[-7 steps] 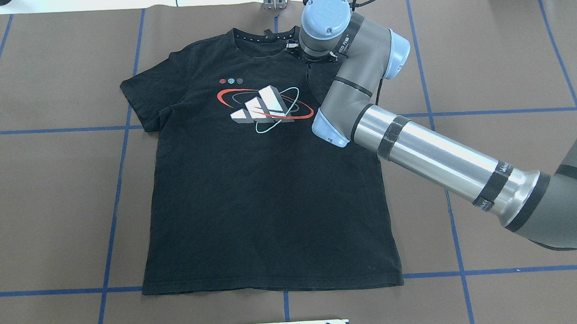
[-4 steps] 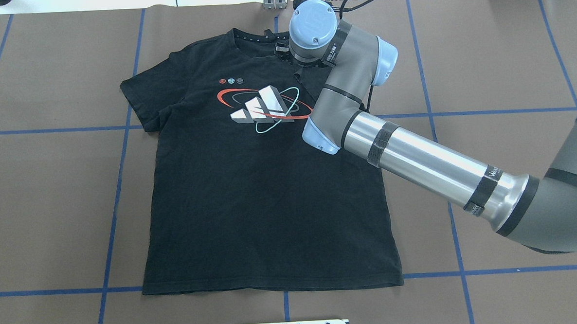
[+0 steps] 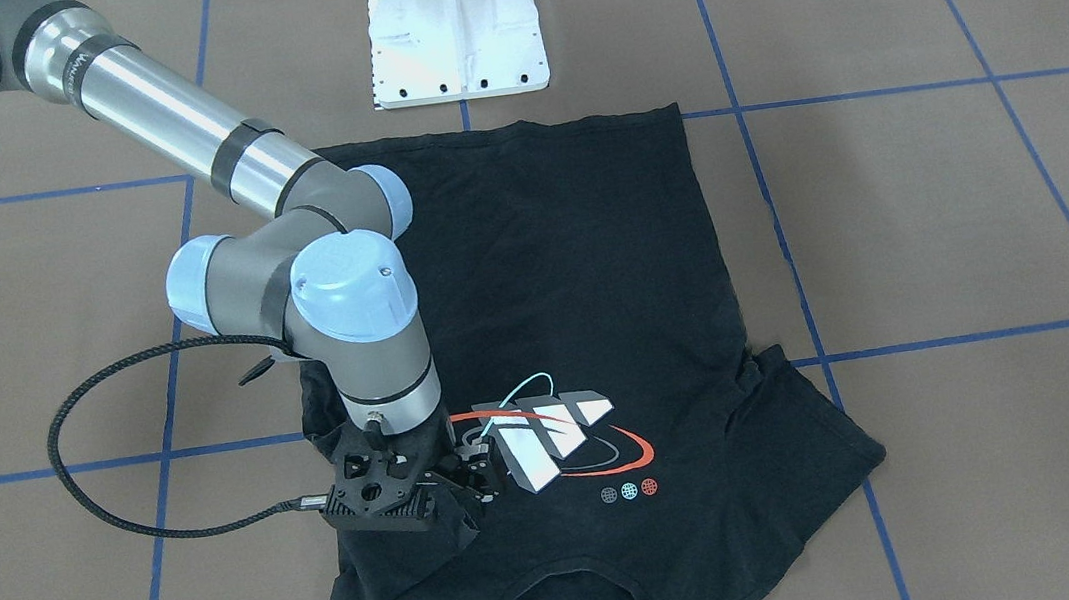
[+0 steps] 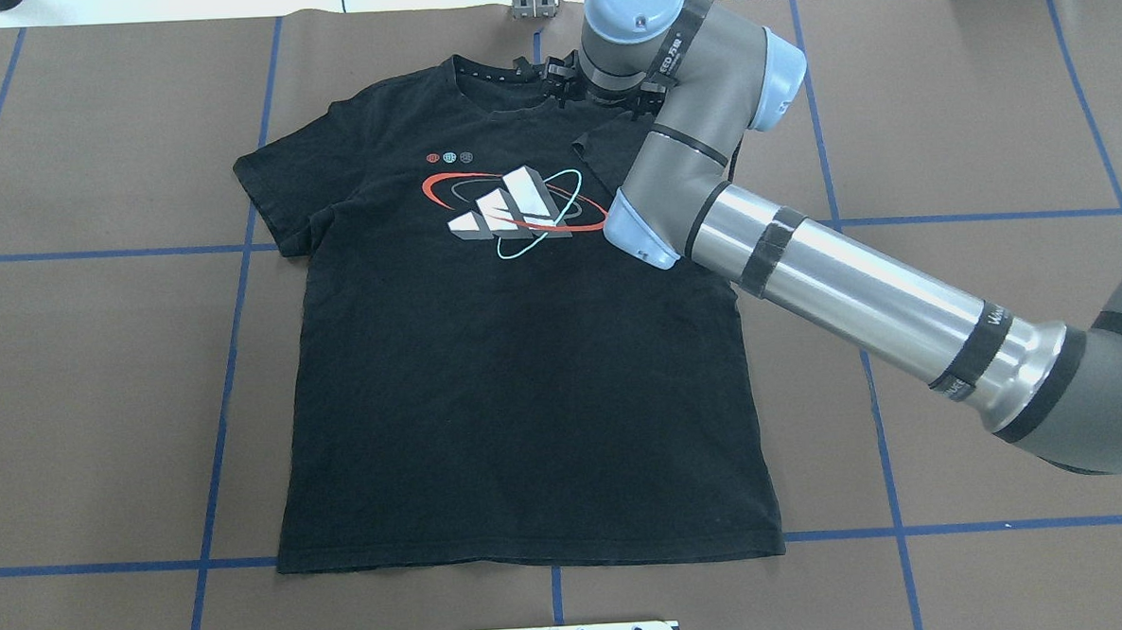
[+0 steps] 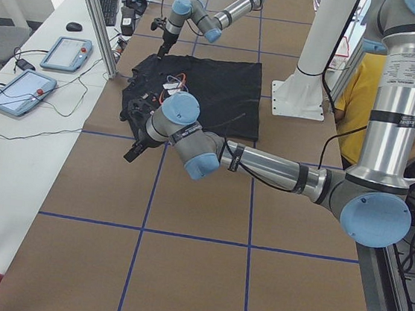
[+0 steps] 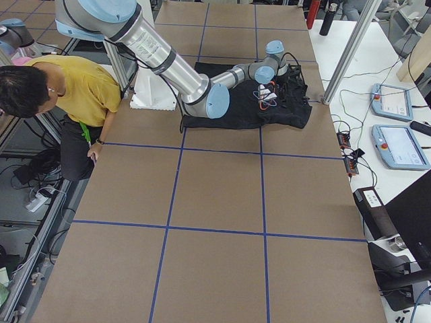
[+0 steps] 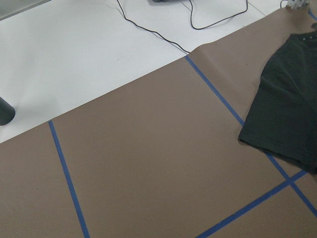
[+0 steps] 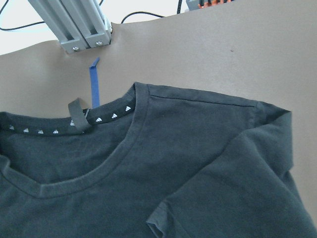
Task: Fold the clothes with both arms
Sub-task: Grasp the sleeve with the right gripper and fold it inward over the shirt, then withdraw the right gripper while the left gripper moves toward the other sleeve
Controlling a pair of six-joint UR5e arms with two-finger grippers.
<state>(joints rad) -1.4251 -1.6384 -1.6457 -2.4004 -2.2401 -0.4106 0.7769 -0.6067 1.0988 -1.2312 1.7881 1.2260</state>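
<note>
The black T-shirt [image 4: 488,384] lies flat on the brown table, logo [image 4: 509,208] up, collar toward the far edge. Its sleeve [image 4: 601,148] on the overhead view's right is folded inward onto the chest, as the right wrist view [image 8: 233,188] also shows. My right gripper [image 3: 471,476] hovers just above that shoulder beside the collar [image 8: 124,148]. It looks open and holds nothing. It also shows in the overhead view [image 4: 550,72]. My left gripper [image 5: 133,151] shows only in the exterior left view, above bare table beside the shirt's other sleeve [image 7: 290,109]. It holds nothing, but I cannot tell whether it is open or closed.
The white mounting base [image 3: 454,37] stands at the robot's table edge. An aluminium post [image 8: 74,25] stands behind the collar. A black cable loop [image 3: 81,472] hangs from my right wrist. A person in yellow [image 6: 74,94] sits beside the table. Tablets [image 5: 20,89] lie on the white bench.
My right gripper let go of the shirt beside the collar and rose. The folded sleeve stayed lying on the shirt.
</note>
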